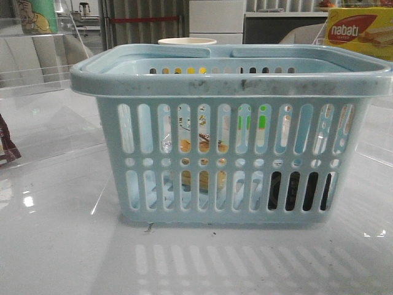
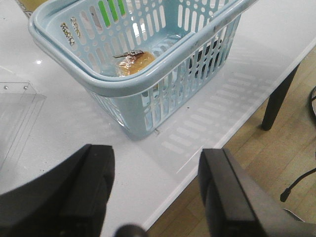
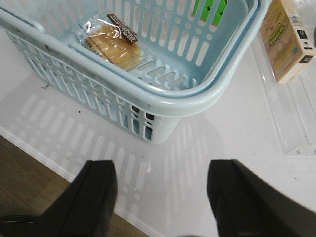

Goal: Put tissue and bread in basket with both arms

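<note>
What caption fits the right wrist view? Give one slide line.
Wrapped bread lies in the blue basket; open right tool hovers outside.

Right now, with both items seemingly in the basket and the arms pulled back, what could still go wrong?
The basket stands near the table's front edge; a bump could push it toward the drop.

The tissue shows only as a dark block behind the front slots, so its placement is unconfirmed.

Both grippers hang open and low beside it.

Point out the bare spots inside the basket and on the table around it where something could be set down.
Inside the basket, the slotted floor beside the bread is bare; the tissue fills the near right corner. On the white table, the strip between the basket and the near edge is free. Crowded: right of the basket, by the clear tray and yellow carton.
</note>
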Available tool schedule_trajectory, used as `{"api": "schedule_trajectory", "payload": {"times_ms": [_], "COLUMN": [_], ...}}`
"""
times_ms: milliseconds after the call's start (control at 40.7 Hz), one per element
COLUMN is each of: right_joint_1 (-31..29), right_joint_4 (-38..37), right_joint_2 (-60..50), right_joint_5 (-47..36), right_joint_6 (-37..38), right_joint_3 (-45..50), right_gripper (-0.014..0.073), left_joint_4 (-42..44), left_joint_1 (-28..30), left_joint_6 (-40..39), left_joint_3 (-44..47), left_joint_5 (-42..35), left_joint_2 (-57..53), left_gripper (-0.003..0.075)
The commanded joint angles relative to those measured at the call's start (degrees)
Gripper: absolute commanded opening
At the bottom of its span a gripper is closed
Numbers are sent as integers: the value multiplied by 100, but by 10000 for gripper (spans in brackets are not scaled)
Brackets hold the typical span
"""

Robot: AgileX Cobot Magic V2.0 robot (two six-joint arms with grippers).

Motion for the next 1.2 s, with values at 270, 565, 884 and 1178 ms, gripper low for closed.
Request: {"api": "schedule_trajectory", "payload": {"times_ms": [270,565,884,1178], "right_joint_1": [8,8,8,8], "right_joint_4": [-158,-158,-151,-151], "right_joint_2": [-8,-8,-8,-8], "right_joint_5": [-355,-346,-316,-316], "right_joint_6": [-45,-45,-45,-45], "right_joint_3": [-137,-137,-137,-137], "right_gripper": [221,27,27,27], "left_joint_4": [-45,-101,-88,-88], "left_joint_1": [-44,-44,-44,-44], "left_joint_6": [-53,-53,-53,-53], "left_joint_3": [-157,-157,-157,-157], "left_joint_5": [-497,-497,-497,-497], "left_joint_2": [22,22,22,22], "left_gripper": [208,91,91,91]}}
